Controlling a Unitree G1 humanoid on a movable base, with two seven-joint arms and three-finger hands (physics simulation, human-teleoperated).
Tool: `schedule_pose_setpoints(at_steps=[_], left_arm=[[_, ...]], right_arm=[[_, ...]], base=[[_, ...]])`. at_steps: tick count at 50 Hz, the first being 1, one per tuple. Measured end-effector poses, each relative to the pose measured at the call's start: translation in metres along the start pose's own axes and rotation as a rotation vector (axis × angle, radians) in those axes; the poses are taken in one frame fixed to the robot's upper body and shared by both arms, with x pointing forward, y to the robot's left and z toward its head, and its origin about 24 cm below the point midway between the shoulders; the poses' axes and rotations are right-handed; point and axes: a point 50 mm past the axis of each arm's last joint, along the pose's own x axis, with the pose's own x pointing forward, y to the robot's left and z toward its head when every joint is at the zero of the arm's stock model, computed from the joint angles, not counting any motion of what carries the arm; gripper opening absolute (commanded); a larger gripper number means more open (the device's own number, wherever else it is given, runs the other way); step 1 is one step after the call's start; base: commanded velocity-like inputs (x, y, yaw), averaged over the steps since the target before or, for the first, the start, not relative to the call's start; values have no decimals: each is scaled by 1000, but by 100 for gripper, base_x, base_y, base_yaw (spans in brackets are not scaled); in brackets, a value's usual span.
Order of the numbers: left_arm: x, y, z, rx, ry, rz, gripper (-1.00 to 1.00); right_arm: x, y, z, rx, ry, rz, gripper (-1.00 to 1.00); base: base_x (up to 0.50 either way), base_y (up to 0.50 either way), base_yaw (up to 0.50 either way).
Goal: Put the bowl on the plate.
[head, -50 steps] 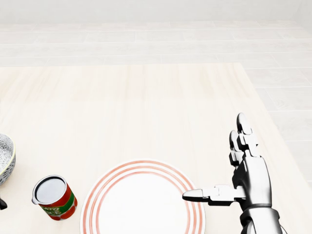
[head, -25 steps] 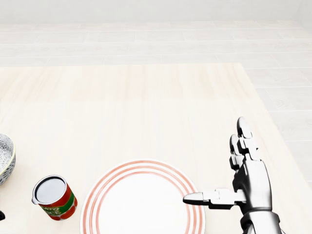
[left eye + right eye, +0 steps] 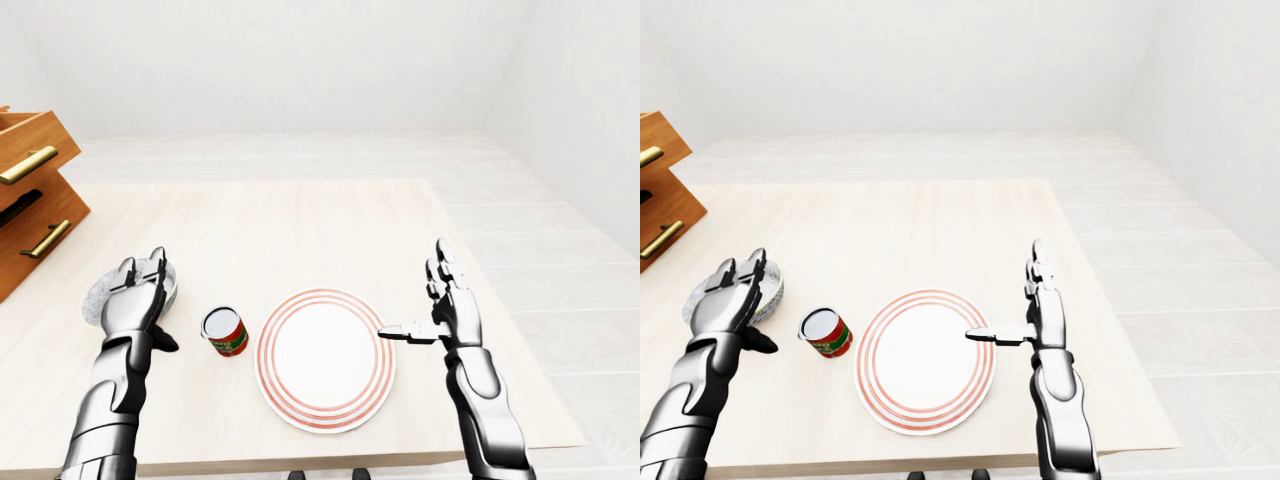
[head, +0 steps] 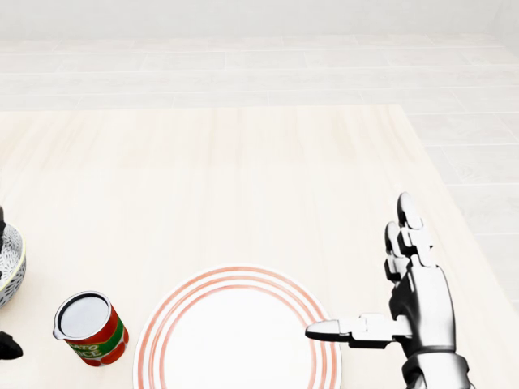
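My left hand hovers over the grey speckled bowl at the left of the left-eye view. Its fingers are spread and its thumb is held apart below. I cannot tell whether it touches the rim. The bowl sits on the pale wooden table, well apart from the round white plate with red rings. A tin can with a red and green label stands between them. My right hand is flat and spread, its thumb pointing over the plate's right edge, holding nothing.

To do this well, I judge I should close fingers and thumb across the bowl's rim. I should then lift clear of the can and lower onto the plate's centre.

I count one bowl, one plate, one can, two hands and one wooden drawer unit.
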Motion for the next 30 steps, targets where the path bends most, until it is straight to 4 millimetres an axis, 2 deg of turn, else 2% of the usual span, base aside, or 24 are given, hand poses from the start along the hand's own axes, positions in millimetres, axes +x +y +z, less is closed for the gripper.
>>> schedule_pose_setpoints(at_steps=[30], left_arm=[[11,-6,-25,26,83,-23,100]], right_arm=[[0,0,9,-11,-40,-1,100]], base=[[0,0,0]])
